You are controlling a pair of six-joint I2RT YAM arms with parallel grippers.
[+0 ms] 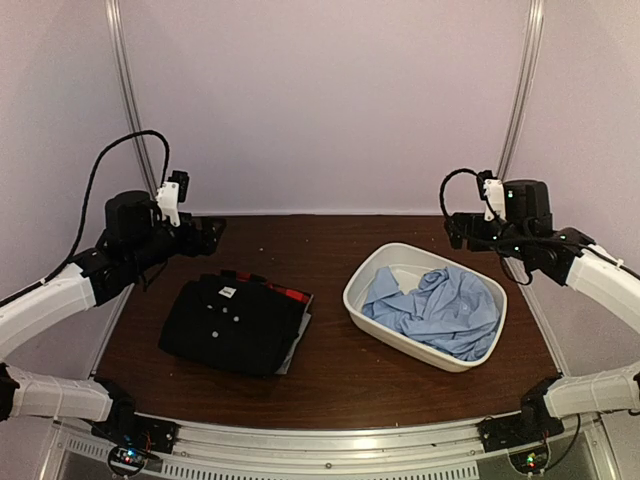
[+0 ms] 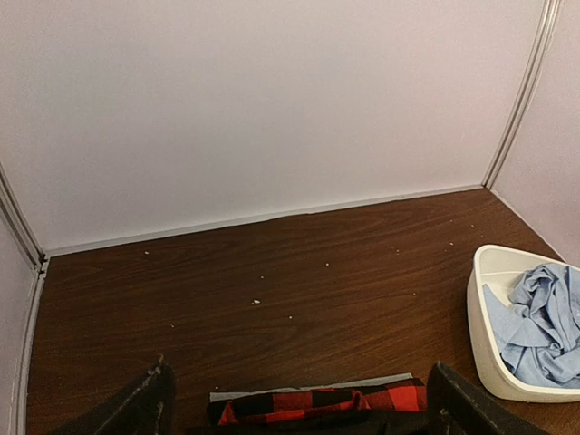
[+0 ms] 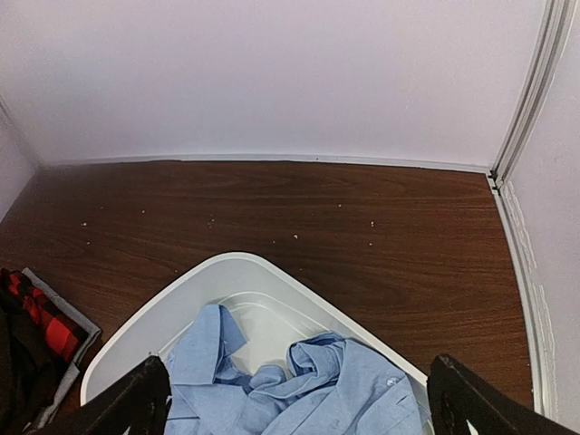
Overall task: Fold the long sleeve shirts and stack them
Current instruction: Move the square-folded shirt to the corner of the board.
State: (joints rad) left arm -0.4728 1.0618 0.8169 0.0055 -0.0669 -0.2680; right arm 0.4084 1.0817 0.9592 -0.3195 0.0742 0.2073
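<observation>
Left gripper [image 1: 208,234] hangs above the far left part of the brown table [image 1: 330,245] with its jaws spread wide and nothing between them. In its wrist view the two dark fingers [image 2: 145,406] stand at the bottom corners, with bare wood beyond them. Below it, and a little nearer the arm bases, lies the black shirt [image 1: 235,325], folded into a compact rectangle with small white buttons and a white label showing on top; it is apart from the fingers. A red-and-black plaid cloth [image 1: 287,292] shows from under the shirt's far edge, directly beneath this gripper, and a strip of grey fabric [image 1: 298,345] peeks out on the side toward the other arm. Right gripper [image 1: 458,228] is held above the far right part of the table, also fully spread and empty. Beneath it sits a white oval tub [image 1: 400,335], and the light blue shirt [image 1: 440,305] lies crumpled and unfolded inside, touched by neither gripper. Bare wood separates the tub from the black shirt.
</observation>
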